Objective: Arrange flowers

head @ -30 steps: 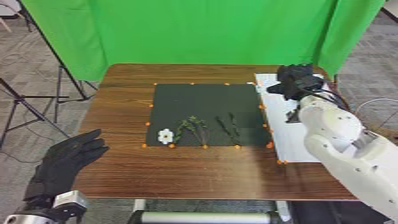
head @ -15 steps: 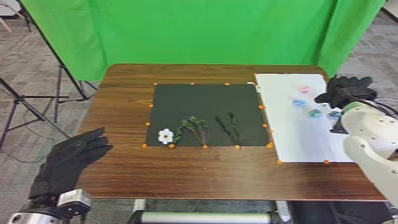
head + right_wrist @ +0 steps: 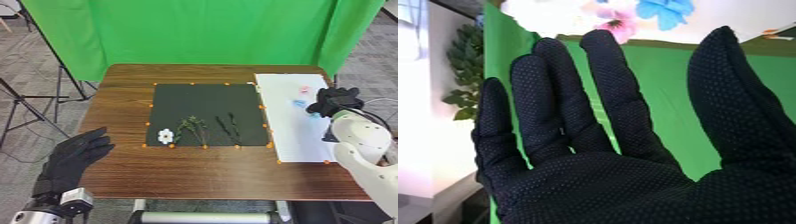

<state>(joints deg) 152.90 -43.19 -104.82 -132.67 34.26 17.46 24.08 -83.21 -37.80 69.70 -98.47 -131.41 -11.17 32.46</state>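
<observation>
Above the right edge of the white sheet (image 3: 298, 142), the robot's right hand (image 3: 334, 101) is hovering with its palm empty, its fingers (image 3: 616, 85) standing straight and mostly a little apart and its thumb (image 3: 728, 90) spreading well clear of them. On that same sheet the pink flower (image 3: 305, 90) and the blue flower (image 3: 299, 103) are lying near the hand, and a teal flower (image 3: 314, 115) is lying just nearer the robot than the blue one. To the left of the sheet, on the black mat (image 3: 200, 97), the white flower (image 3: 165, 136), the leafy stems (image 3: 193, 125) and the dark stems (image 3: 228, 129) are waiting. Well left of the sheet, the left hand (image 3: 71, 157) is resting with its fingers loosely extended.

The blooms are probably going to be feather-light and soft, their thin petals creasing or skidding under a heavy touch, so the hand should be aiming for the firmer centre underneath, pinching gently from the sides. The stems are looking thin and springy; they are likely to be rolling if pushed, and are asking for a light pinch around the middle, clear of the leaves
</observation>
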